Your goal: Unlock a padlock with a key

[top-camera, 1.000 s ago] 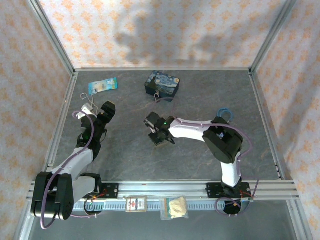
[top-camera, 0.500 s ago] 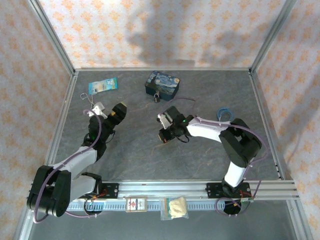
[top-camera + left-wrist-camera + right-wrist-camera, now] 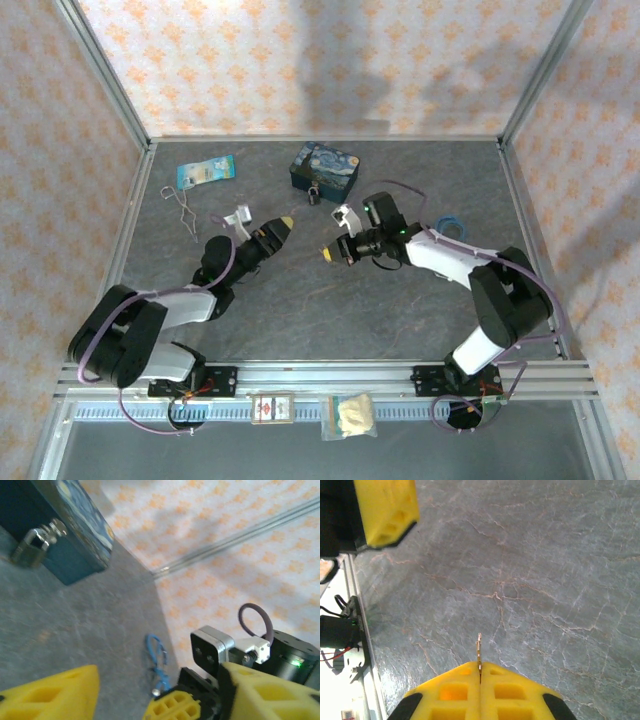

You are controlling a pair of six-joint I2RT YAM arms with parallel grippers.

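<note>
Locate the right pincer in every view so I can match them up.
Top external: right pincer at centre, pointing left.
Left wrist: its yellow tip at bottom edge, middle.
Right wrist: bottom centre, shut on the key.
Shared landmark: the left pincer's yellow fingers, facing it.

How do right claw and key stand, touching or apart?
Touching. Right wrist view: the key sticks out of the shut right claw, pinched with no gap.

Padlock [image 3: 31, 546] on tin [image 3: 70, 540] — key [image 3: 479, 652] pinched
</note>
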